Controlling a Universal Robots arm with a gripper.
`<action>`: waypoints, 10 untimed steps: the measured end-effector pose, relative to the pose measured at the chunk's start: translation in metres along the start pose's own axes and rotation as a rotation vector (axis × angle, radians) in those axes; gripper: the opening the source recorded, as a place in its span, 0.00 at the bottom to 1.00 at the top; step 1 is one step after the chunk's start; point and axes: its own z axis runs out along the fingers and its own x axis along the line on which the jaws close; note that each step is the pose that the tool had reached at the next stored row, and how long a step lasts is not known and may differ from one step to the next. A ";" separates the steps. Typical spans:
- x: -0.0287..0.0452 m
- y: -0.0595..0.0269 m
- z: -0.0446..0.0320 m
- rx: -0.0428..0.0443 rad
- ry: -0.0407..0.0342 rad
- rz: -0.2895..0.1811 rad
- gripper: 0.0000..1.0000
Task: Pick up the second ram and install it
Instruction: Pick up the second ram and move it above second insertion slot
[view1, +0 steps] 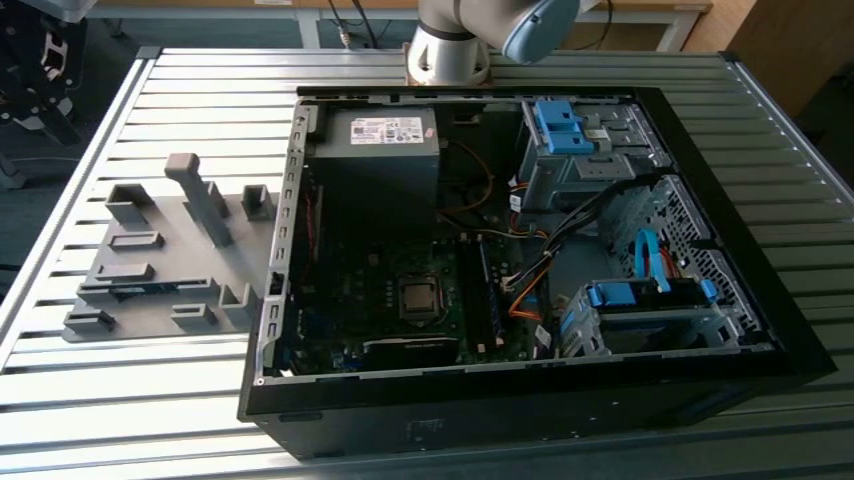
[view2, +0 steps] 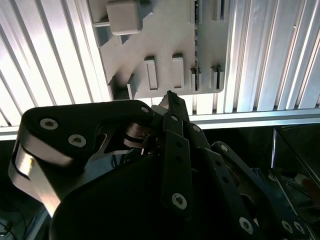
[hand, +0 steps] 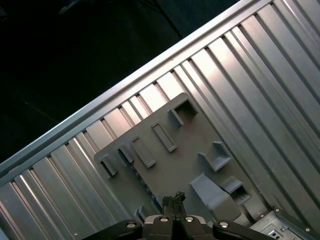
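We are looking at a ribbed metal desk that is carrying an open black computer case. The case is lying on its side, showing its green motherboard, grey power supply and blue drive brackets. Just beside the case, on the exterior view's left, a grey holder tray is lying flat, with its upright posts standing among the slots. The arm is rising from its base behind the case and leaning out past the picture's edge. In both wrist views the pincer is hanging above the tray, its fingers pressed together and gripping nothing that we can make out. The second ram is standing on edge in a tray slot, apart from the pincer, with small posts crowding close beside it.
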 end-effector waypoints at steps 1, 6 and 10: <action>0.0000 0.0000 0.0000 0.0000 0.0001 -0.003 0.11; 0.0000 0.0000 0.0000 -0.0008 0.0020 -0.045 0.11; 0.0024 0.0004 0.0001 -0.0014 0.0034 -0.076 0.11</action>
